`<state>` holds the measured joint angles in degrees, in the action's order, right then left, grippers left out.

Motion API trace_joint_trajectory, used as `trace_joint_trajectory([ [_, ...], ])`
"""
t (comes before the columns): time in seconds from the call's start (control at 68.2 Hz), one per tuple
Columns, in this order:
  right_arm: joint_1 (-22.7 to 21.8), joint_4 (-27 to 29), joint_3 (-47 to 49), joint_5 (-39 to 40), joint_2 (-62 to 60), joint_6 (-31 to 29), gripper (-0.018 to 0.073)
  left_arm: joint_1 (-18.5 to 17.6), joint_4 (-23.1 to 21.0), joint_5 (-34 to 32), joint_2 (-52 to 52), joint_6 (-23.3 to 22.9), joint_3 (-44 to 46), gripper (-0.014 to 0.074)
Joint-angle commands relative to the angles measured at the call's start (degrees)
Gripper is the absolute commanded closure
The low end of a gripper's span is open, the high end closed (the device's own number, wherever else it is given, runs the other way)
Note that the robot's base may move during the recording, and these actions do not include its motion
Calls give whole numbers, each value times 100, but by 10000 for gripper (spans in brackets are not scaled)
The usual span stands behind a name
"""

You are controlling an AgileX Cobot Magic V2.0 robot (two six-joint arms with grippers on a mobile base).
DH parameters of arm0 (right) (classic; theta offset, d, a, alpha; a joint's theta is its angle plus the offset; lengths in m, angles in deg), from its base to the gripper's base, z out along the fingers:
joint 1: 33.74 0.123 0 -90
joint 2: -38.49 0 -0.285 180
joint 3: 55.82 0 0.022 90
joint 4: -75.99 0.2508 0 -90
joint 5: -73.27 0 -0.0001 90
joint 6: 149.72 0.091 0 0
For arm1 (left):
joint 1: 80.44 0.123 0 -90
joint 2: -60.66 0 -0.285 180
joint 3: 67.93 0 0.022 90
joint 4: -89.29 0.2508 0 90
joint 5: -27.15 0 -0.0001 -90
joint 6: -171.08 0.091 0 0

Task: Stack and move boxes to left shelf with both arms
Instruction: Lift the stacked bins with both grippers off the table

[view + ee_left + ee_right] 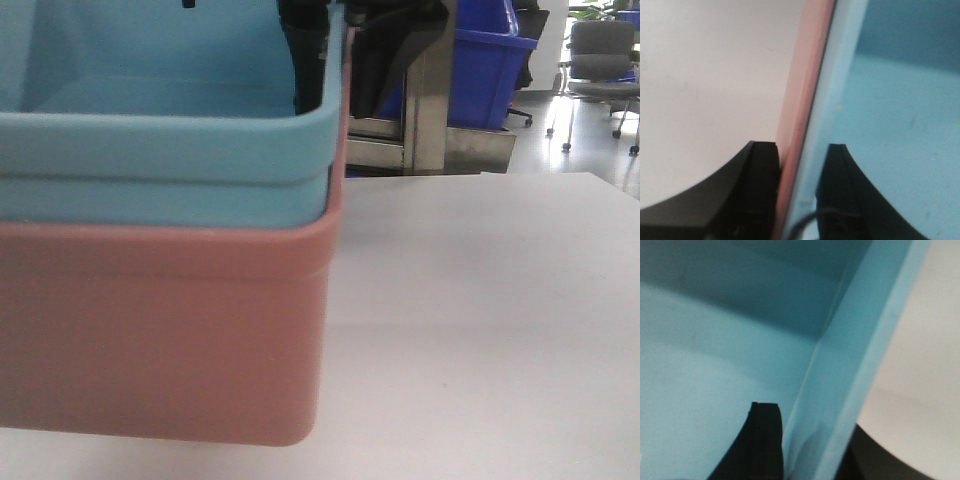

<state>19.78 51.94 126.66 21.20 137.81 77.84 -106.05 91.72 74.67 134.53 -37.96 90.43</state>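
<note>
The light blue box (160, 150) sits nested inside the salmon pink box (160, 330), and the stack fills the left of the front view. In the left wrist view my left gripper (801, 147) is shut across both side walls, one finger outside on the pink box (807, 75) and the other inside the blue box (890, 125). My right gripper (812, 420) is shut on the blue box's other wall (860, 350), one finger inside and one outside. A black part of the right arm (310, 60) shows at that wall. The left shelf is out of view.
A white table (480, 320) spreads to the right of and below the stack. Behind it stand a steel frame (430, 100) and a dark blue bin (485, 70). Office chairs (600, 60) stand on the floor at the far right.
</note>
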Motion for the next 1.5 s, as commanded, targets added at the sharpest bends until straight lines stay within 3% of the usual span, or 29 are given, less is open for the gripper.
trace_joint_trajectory([
  [0.0, -45, -621, 291, 590, -114, 58, 506, -398, -392, -406, -26, 106, 472, 602],
  [0.22, -24, -443, 841, 466, 122, 17, 506, -930, 292, -235, 577, -388, 1195, 603],
  [0.411, -18, -388, 1217, 194, 375, 17, 506, -1187, 875, 15, 1046, -845, 1754, 602],
  [0.763, -18, -354, 1231, 293, 440, 41, 506, -1198, 665, -72, 1469, -900, 1885, 602],
  [1.481, -17, -338, 1231, -49, 454, 55, 506, -1238, 821, -206, 1606, -900, 1885, 603],
])
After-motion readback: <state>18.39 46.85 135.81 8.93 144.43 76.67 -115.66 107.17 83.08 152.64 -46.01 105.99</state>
